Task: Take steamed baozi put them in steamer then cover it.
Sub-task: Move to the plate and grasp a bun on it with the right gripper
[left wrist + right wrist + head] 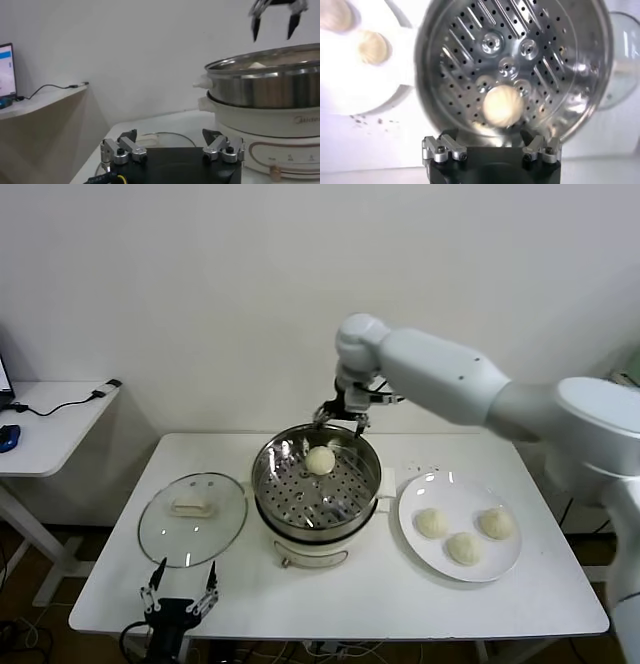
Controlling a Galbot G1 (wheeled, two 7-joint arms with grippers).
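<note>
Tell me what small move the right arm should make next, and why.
Probably swing the right tool across to the plate for another baozi. It hangs open and empty above the steamer, one baozi lies on the tray, and three more wait on the plate. The left tool idles at the table's near edge.

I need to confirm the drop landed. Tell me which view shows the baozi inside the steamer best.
The right wrist view: it looks straight down into the steamer, so the baozi sits whole on the perforated tray. The head view shows it smaller, near the far wall. The left wrist view, from the side, shows only a sliver above the rim.
</note>
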